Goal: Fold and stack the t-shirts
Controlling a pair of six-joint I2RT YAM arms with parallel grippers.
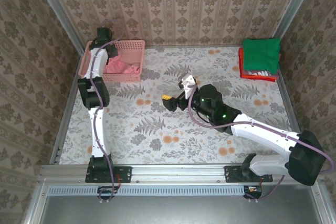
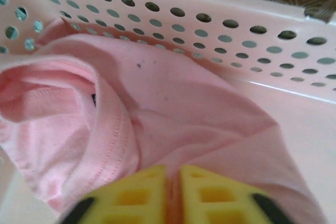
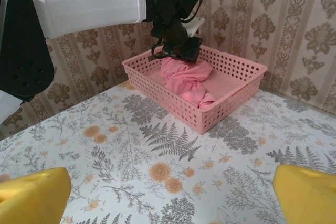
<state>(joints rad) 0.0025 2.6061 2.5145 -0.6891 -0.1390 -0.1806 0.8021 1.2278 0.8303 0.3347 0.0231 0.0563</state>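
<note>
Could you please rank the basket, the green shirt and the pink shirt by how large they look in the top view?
1. basket: largest.
2. green shirt: folded flat, clearly smaller.
3. pink shirt: smallest as it looks, but it lies bunched in the basket, so its spread-out size is unsure.

The pink shirt (image 1: 126,67) (image 2: 173,108) (image 3: 186,80) is lying crumpled in the basket (image 1: 134,45) at the bench's (image 1: 157,135) far left, heaped in soft folds with its ribbed collar showing. At the far right corner, three folded shirts are sitting stacked: the green shirt (image 1: 261,52) on top, the white shirt (image 1: 256,72) beneath, and the red shirt (image 1: 241,60) at the bottom, its edges peeking out.
</note>
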